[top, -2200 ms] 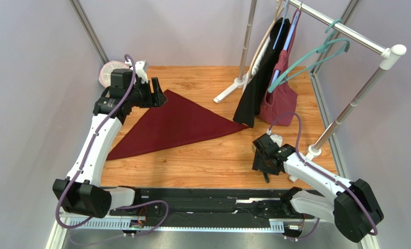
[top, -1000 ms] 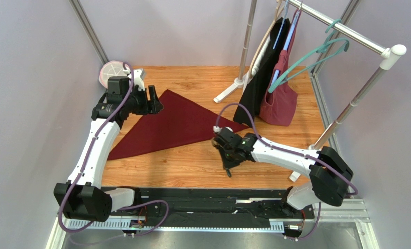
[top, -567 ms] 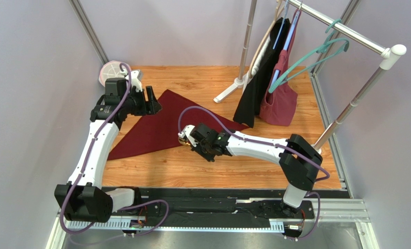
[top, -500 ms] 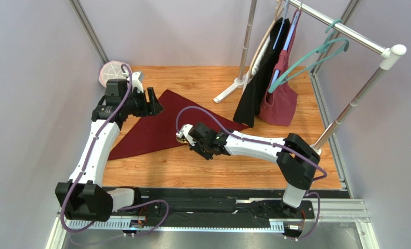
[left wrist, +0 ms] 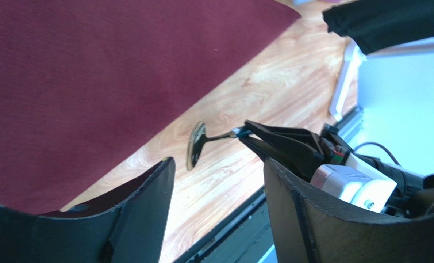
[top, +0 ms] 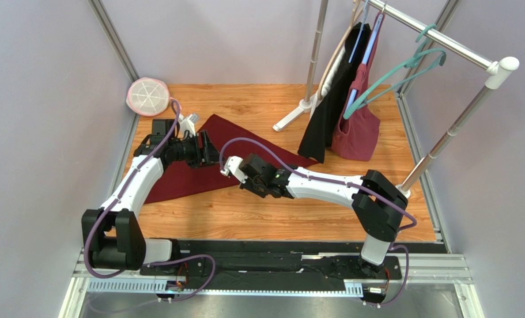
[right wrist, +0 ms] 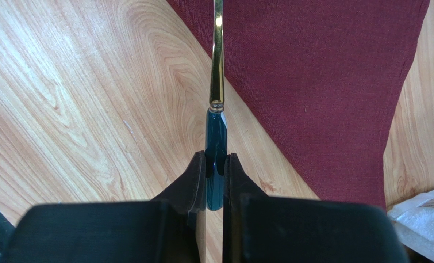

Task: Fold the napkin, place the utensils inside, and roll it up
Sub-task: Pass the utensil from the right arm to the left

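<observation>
Step in hand, as I judge it: bringing the utensil to the folded cloth. The napkin (right wrist: 323, 82) lies flat as a maroon triangle on the wooden table (top: 278, 212). My right fingers (right wrist: 195, 178) pinch the spoon (right wrist: 216, 126) by its dark handle, its gold stem pointing across the napkin's near edge. My left fingers (left wrist: 147, 208) hang spread over the napkin, holding nothing. Next I likely need to close my left fingers on the spoon and let go with my right. At the far right stands a rack (top: 444, 46) with hanging clothes, with plain pale walls around.
</observation>
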Motion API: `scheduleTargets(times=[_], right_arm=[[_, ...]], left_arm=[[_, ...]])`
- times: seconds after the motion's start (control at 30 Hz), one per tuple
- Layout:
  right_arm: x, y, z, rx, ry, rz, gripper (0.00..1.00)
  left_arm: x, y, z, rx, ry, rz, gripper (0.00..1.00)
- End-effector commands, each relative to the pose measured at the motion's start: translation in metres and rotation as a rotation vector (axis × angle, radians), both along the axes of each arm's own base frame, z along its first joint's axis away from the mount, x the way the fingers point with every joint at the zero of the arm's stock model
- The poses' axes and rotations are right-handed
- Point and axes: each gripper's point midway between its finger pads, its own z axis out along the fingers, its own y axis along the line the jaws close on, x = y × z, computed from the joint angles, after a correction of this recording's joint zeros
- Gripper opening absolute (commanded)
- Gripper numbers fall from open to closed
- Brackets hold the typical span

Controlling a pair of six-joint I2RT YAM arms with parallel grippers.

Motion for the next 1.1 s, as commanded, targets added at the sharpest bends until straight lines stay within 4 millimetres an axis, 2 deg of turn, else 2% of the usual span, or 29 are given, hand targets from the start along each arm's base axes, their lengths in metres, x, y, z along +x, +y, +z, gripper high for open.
scheduleTargets(times=[0.0,0.07,0.27,0.4,0.67,0.8,0.9,0.93,1.07], right_arm=[[0.013,0.010,0.022,0.056,-0.080,0.019,0.00],[0.014,0.010,0.023,0.054,-0.086,0.020,0.00],[0.011,0.010,0.026,0.071,-0.082,0.030,0.00],[0.010,0.011,0.031,0.085,-0.088,0.032,0.00],[0.009,0.011,0.038,0.106,-0.093,0.033,0.00],[0.008,0.010,0.041,0.115,-0.096,0.033,0.00],[0.007,0.010,0.040,0.115,-0.094,0.035,0.00],[0.007,0.010,0.041,0.119,-0.093,0.035,0.00],[0.006,0.010,0.039,0.117,-0.093,0.035,0.00]], left_arm=[[0.001,-0.012,0.006,-0.084,-0.013,-0.059,0.67],[0.001,-0.013,0.004,-0.084,-0.003,-0.072,0.63],[-0.002,-0.014,-0.009,-0.019,0.026,-0.070,0.61],[-0.003,-0.015,-0.011,0.011,0.020,-0.070,0.60],[-0.007,-0.023,-0.022,0.025,0.058,-0.102,0.44],[-0.009,-0.027,-0.025,0.023,0.072,-0.118,0.42],[-0.010,-0.029,-0.027,0.026,0.074,-0.126,0.33],[-0.009,-0.030,-0.026,0.024,0.076,-0.123,0.26],[-0.008,-0.031,-0.026,0.018,0.074,-0.128,0.11]])
